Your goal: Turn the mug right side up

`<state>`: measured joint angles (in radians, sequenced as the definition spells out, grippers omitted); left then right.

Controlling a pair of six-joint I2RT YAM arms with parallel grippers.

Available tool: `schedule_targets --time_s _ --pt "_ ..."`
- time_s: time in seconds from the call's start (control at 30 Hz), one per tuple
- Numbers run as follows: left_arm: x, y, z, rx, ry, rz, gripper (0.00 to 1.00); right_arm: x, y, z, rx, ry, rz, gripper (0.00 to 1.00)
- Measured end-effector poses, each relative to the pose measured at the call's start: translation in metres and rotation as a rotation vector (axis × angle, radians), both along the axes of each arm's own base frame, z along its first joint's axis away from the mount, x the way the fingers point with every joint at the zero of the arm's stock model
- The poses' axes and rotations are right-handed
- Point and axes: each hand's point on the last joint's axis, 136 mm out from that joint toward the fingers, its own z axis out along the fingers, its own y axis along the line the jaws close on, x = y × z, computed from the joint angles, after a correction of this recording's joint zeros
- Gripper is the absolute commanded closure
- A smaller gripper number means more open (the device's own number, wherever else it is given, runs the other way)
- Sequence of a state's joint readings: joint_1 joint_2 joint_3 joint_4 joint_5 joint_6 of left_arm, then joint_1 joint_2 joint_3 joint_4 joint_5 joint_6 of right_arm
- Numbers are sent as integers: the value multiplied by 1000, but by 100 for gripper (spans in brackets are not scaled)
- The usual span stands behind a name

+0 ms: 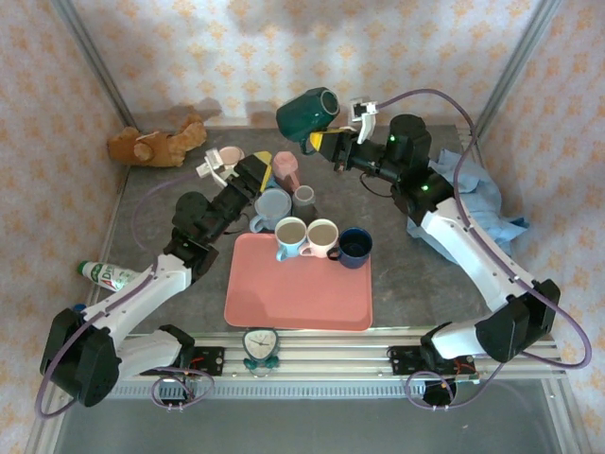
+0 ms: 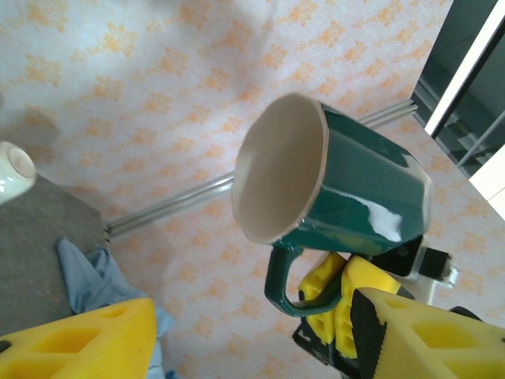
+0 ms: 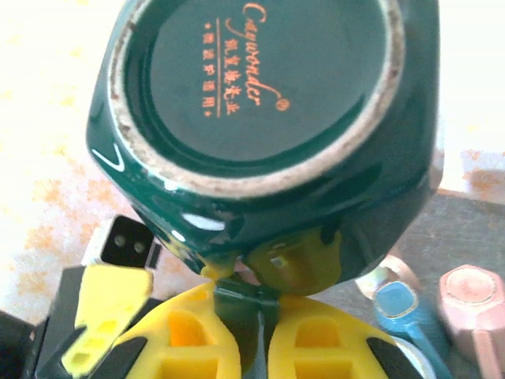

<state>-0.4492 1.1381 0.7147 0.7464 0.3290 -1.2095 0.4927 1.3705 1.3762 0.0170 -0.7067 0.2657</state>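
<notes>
The dark green mug (image 1: 308,112) hangs in the air over the back of the table, tipped on its side. My right gripper (image 1: 331,144) is shut on its handle (image 3: 256,316), which sits between the yellow fingers (image 3: 185,339). In the right wrist view the mug's base (image 3: 260,79) with orange lettering faces the camera. In the left wrist view the mug (image 2: 363,189) shows its cream inside, with the handle (image 2: 288,280) below. My left gripper (image 1: 260,168) is open and holds nothing, just left of and below the mug, its yellow fingers (image 2: 79,339) wide apart.
A pink tray (image 1: 299,293) carries three upright mugs (image 1: 322,236) along its far edge. Behind it stand a grey-blue mug (image 1: 272,206), a grey cup (image 1: 303,199) and a pink mug (image 1: 285,168). A teddy bear (image 1: 156,144), a blue cloth (image 1: 477,194) and a bottle (image 1: 109,275) lie around.
</notes>
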Motion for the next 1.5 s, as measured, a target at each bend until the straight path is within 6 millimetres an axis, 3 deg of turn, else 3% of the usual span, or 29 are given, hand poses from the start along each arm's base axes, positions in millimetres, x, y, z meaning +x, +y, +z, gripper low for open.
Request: schedule_targets --time_s 0.23,0.4,0.63,1.5 --pt "-6 -22 3 -68 5 -52 40 -6 12 -2 89 82 17 100" --pt "-1 -23 5 -126 13 -44 45 -7 16 1 141 101 15 100" --pt "9 -27 -2 -186 51 -50 47 -4 17 -9 159 140 -6 100" --pt "18 -38 27 -309 21 -99 65 -11 26 0 214 119 27 100"
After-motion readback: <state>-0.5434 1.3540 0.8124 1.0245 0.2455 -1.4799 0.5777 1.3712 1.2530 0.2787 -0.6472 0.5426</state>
